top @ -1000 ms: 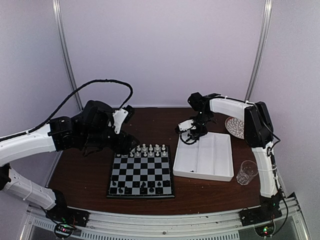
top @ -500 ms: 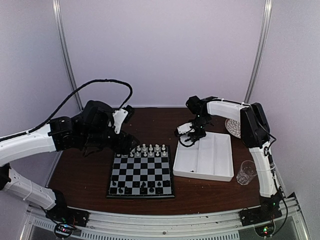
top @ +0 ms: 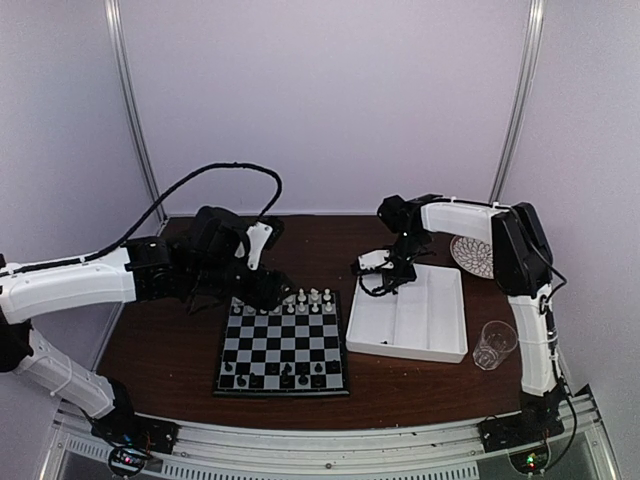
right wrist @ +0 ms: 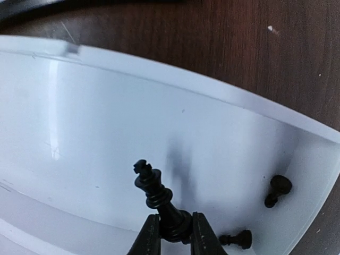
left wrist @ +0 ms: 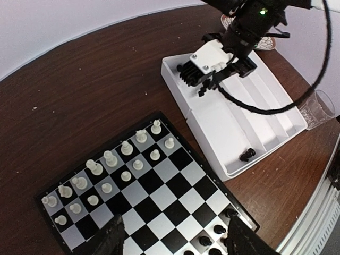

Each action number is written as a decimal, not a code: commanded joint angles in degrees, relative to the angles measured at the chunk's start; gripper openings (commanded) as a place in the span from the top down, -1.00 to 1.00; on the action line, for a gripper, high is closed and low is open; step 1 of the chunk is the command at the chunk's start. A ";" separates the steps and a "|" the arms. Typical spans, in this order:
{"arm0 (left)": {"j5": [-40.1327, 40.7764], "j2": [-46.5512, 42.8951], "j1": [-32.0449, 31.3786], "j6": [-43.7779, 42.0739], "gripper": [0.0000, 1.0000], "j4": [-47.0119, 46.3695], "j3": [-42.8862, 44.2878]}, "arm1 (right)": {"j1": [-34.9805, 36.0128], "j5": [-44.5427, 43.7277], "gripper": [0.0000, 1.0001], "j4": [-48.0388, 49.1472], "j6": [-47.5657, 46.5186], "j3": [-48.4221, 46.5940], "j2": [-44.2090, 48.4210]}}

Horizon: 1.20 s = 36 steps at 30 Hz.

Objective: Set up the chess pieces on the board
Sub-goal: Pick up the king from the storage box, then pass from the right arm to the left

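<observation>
The board (top: 283,345) lies at the table's middle, with white chess pieces (top: 302,300) on its two far rows and black ones (top: 285,376) along the near row. My left gripper (top: 264,290) hangs open and empty over the board's far left part; in the left wrist view (left wrist: 174,241) its fingers straddle bare squares (left wrist: 175,186). My right gripper (top: 385,278) is over the white tray's (top: 432,330) far left corner, shut on a black king (right wrist: 156,195) by its base (right wrist: 172,234). Two black pieces (right wrist: 277,190) lie in the tray corner.
A clear glass (top: 492,345) stands right of the tray near the front. A patterned round plate (top: 470,255) sits behind the tray. Metal frame posts (top: 130,110) stand at the back corners. The left arm's black cable (top: 215,175) loops above the board's far side.
My left arm has moved right, further over the board's far left corner. My right gripper has shifted slightly over the tray corner, and has now shut on the king.
</observation>
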<state>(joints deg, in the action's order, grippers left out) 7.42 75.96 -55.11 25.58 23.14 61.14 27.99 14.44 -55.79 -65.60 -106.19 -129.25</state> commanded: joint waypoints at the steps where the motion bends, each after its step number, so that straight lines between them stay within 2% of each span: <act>1: -2.33 5.54 0.12 6.80 -0.31 -8.79 2.15 | -0.13 10.81 0.74 -2.56 8.97 3.95 10.08; 8: -11.34 16.03 0.35 12.58 -0.20 -16.40 6.24 | -0.13 21.59 0.74 -1.91 23.08 8.47 18.96; 12: -18.10 20.04 0.34 13.49 -0.12 -19.57 9.34 | -0.04 23.66 0.74 -1.35 27.08 10.34 21.85; 16: -23.35 22.47 0.27 16.27 -0.22 -25.22 10.23 | -0.04 23.26 0.74 0.47 28.94 12.93 24.07; 20: -24.20 24.43 0.29 18.77 -0.21 -28.36 11.47 | 0.33 24.30 0.73 1.46 30.29 14.55 25.58; 27: -26.35 29.13 1.13 23.49 -0.07 -28.63 15.93 | 1.49 25.94 0.72 1.58 31.28 15.52 27.77; 36: -28.22 31.82 1.55 25.68 -0.04 -30.92 17.42 | 2.49 26.18 0.72 1.17 30.99 16.93 28.84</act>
<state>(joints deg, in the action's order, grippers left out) -19.25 107.24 -54.02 49.65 -3.86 76.66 29.87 39.33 -54.68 -35.09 -90.41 -101.95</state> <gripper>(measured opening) 0.530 0.182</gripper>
